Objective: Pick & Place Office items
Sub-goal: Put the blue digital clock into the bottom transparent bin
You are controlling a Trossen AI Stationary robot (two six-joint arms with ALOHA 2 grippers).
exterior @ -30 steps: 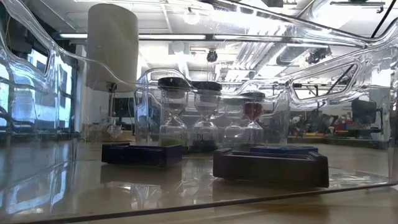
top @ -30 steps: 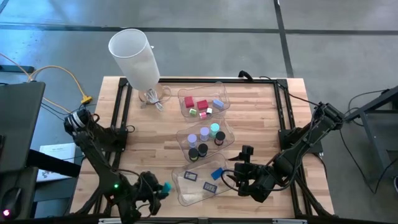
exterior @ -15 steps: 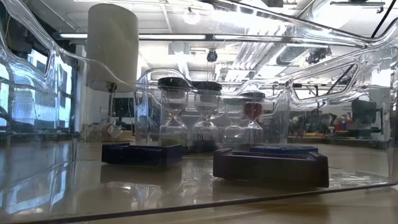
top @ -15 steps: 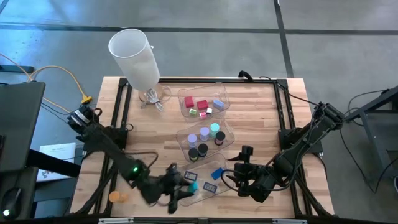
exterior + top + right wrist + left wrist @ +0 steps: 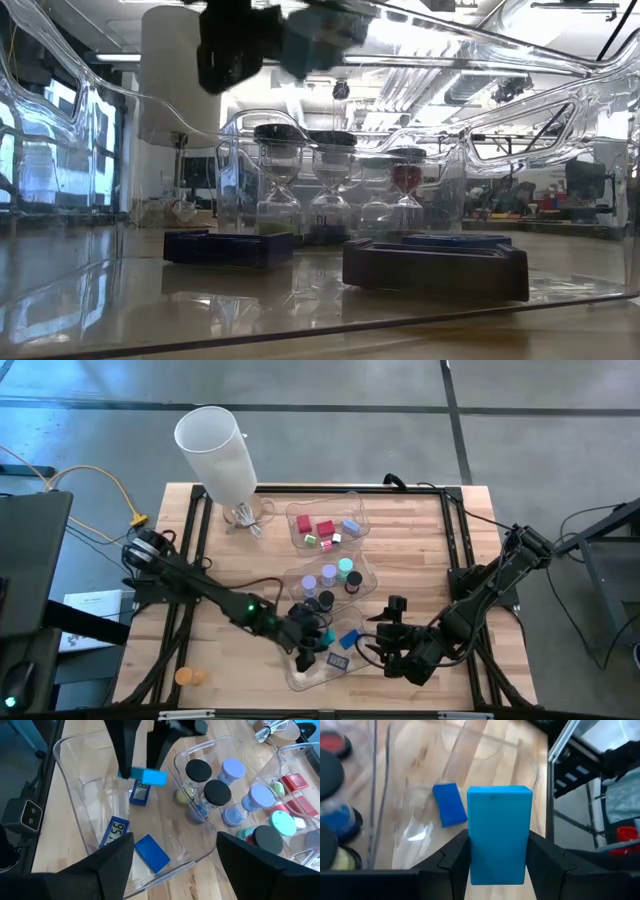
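Observation:
My left gripper [image 5: 314, 639] hovers over the near clear tray [image 5: 296, 673], shut on a flat teal rectangle [image 5: 500, 835]. The same rectangle [image 5: 149, 776] shows in the right wrist view, and at the top of the low view [image 5: 320, 35]. In that tray lie a blue rectangle [image 5: 349, 639] and two dark ones [image 5: 338, 659]. The middle tray holds short cylinders [image 5: 330, 582] standing on end. The far tray holds red, pink and blue blocks [image 5: 325, 530]. My right gripper [image 5: 175, 865] waits open at the near tray's right side. My left gripper pinches the teal rectangle between its two fingers [image 5: 452, 860], one on each long side [image 5: 472, 845]. The fingers lie along the piece, and its far end sticks out past them. It is lifted clear, above the near tray's floor.
A big white lamp shade [image 5: 215, 450] stands at the table's far left corner. An orange cylinder [image 5: 188, 676] lies near the table's near left corner. Bare wood shows left of the trays and along the right side. Black frame rails run along both table sides.
My left arm has swung from the table's near left corner toward the right, carrying the teal rectangle, and now stands over the near tray. It has come into the low view from above. The orange cylinder has come into sight where the arm was.

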